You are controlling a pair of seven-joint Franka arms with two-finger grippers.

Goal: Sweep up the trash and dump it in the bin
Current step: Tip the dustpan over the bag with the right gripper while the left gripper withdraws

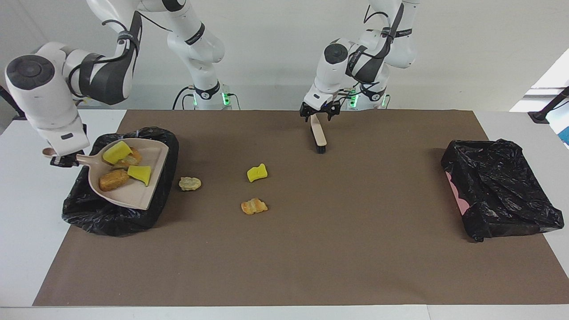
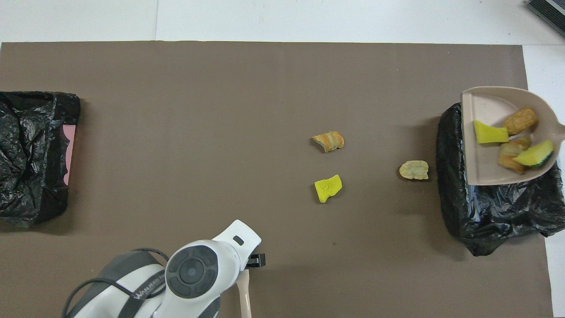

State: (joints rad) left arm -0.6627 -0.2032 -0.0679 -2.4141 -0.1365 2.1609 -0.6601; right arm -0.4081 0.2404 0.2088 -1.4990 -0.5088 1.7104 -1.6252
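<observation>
Right claw [image 1: 62, 161] grips the loaded dustpan [image 1: 146, 195] over the black-lined bin [image 1: 89, 213], not yet tipped. Three scraps remain on the counter [image 1: 311, 249]: yellow sponge [image 1: 257, 173], bread lumps [image 1: 254, 206]. Left claw [image 1: 318, 114] wide above the brush [image 1: 318, 134]

dustpan [image 1: 146, 195] over bin [image 1: 89, 213], three scraps [image 1: 254, 206] on mat [image 1: 311, 258] beside it

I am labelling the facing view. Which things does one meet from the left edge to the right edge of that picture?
Dustpan held over a black bin → beige lump → orange-brown lump and yellow sponge piece, about level → brush → second black bin.
</observation>
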